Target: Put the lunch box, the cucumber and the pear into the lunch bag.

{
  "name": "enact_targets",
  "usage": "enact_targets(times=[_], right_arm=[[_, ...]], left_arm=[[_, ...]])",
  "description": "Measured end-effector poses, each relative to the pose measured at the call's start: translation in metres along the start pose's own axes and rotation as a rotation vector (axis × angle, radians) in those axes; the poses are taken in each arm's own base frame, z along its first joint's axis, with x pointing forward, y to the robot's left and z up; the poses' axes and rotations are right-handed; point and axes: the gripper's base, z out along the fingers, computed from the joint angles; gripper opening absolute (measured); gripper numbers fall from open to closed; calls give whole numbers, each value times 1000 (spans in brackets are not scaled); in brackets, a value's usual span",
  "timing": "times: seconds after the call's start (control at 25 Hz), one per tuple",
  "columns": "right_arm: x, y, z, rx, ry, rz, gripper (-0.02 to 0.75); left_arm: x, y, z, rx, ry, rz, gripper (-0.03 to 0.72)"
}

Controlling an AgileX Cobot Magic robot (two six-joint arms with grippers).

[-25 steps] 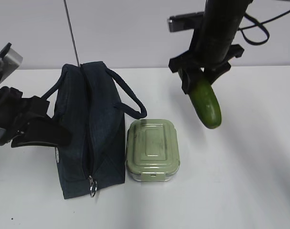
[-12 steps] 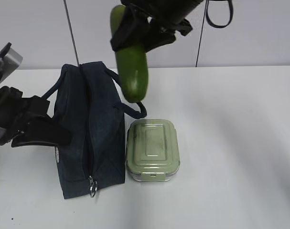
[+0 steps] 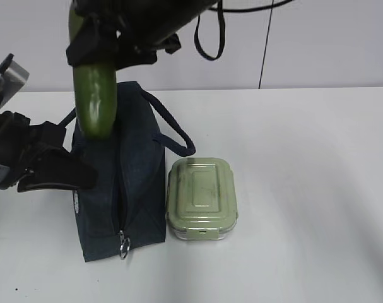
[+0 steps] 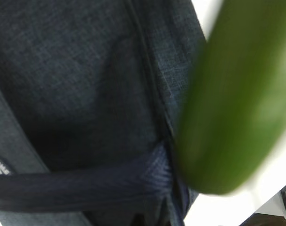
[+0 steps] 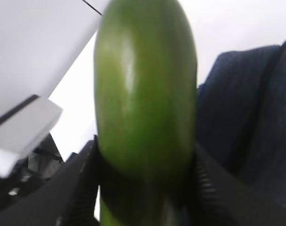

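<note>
My right gripper is shut on the dark green cucumber and holds it upright, tip down, over the rear top of the navy lunch bag. In the right wrist view the cucumber fills the space between the fingers, with the bag at the right. My left gripper is at the bag's left side, shut on its left handle. The left wrist view shows bag fabric, the handle strap and the blurred cucumber. The sage-green lunch box lies right of the bag. The pear is out of view.
The bag's zipper ring pull hangs at its near end. The second handle loops over toward the lunch box. The white table stretches to the right of the box, with a white wall behind it.
My right gripper has carried the cucumber leftward, from right of the lunch box to above the bag's rear top. The left arm, bag and box have stayed put.
</note>
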Motion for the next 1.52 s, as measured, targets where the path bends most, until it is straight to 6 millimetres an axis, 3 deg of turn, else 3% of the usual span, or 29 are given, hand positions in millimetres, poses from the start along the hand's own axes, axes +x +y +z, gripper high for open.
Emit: enact_targets(times=[0.24,0.48,0.68,0.96,1.12,1.36,1.52], right_arm=[[22,-43,43,87,122,50,374],[34,-62,50,216,215,53,374],[36,-63,51,212,233,65,389],[39,-55,52,127,261,128,529],[37,-49,49,99,280,129,546],[20,-39,29,68,301,92,547],[5,-44,11,145,259,45,547]], left_arm=[[1,-3,-4,-2,-6,26,-13],[6,-16,-25,-35,-55,131,-13],[6,-19,-30,-43,-77,155,-14],[4,-16,-27,-60,-85,148,-14],[3,-15,-26,-64,-86,144,-14],[3,-14,-26,-67,-90,144,-14],[3,-14,-26,-68,-91,144,-14]])
